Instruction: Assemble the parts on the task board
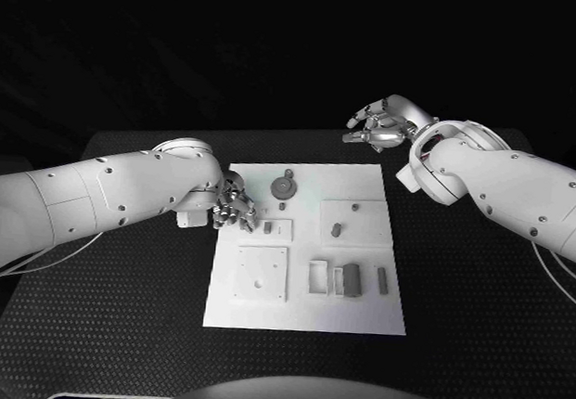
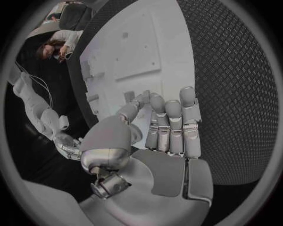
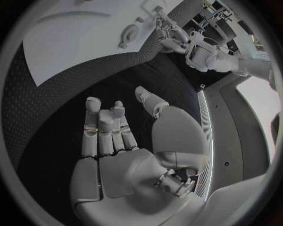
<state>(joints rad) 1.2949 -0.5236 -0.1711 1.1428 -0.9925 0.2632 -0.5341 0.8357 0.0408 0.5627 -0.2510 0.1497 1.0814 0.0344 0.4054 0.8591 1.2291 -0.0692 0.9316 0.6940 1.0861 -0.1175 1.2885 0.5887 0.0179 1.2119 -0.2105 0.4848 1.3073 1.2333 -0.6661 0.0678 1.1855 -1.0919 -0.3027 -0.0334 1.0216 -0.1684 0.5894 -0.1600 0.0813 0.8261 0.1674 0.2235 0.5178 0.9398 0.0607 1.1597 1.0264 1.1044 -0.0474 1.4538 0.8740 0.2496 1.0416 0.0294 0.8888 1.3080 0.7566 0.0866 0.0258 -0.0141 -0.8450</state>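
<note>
While the right hand hovers empty at upper right, the left hand, closed, sits at the task board's left edge, nearer the small upright part.

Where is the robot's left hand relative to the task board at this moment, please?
In the head view, the left hand sits at the left edge of the task board, about halfway along it, beside a small part.

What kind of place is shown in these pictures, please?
Probably a robotics lab bench: a black textured table carries a white flat task board with small grey parts, and two silver hands, left and right, hover, the right one empty.
</note>
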